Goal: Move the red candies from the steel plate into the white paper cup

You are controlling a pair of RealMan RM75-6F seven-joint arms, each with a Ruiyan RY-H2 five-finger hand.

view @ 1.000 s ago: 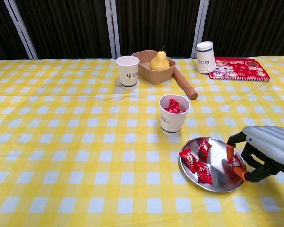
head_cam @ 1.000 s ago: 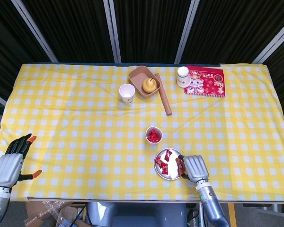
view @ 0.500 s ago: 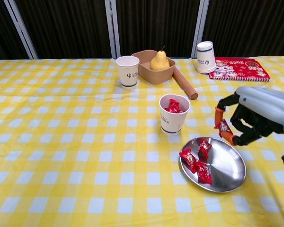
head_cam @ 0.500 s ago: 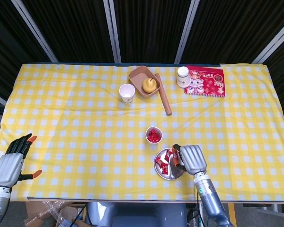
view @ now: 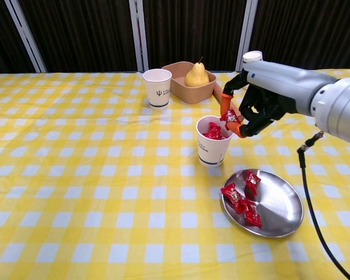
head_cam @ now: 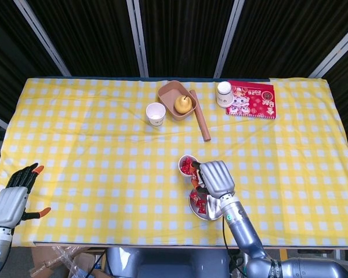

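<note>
My right hand (view: 262,96) (head_cam: 213,178) hovers just above the rim of the white paper cup (view: 214,140) (head_cam: 187,164), pinching a red candy (view: 230,118) between its orange fingertips. The cup holds several red candies. The steel plate (view: 278,204) (head_cam: 204,212) lies on the yellow checked cloth in front of the cup, with three red candies (view: 240,196) on its left side. In the head view the hand covers much of the plate. My left hand (head_cam: 11,200) rests open at the table's near left corner, far from the plate.
At the back stand a second white paper cup (view: 157,87), a brown tray (view: 187,88) with a pear (view: 196,76), a wooden rolling pin (view: 232,109), an upturned cup (head_cam: 223,94) and a red booklet (view: 296,84).
My right hand has lifted a candy off the plate's right side, then carried it up and left until it hangs over the cup. The left hand has stayed put.
</note>
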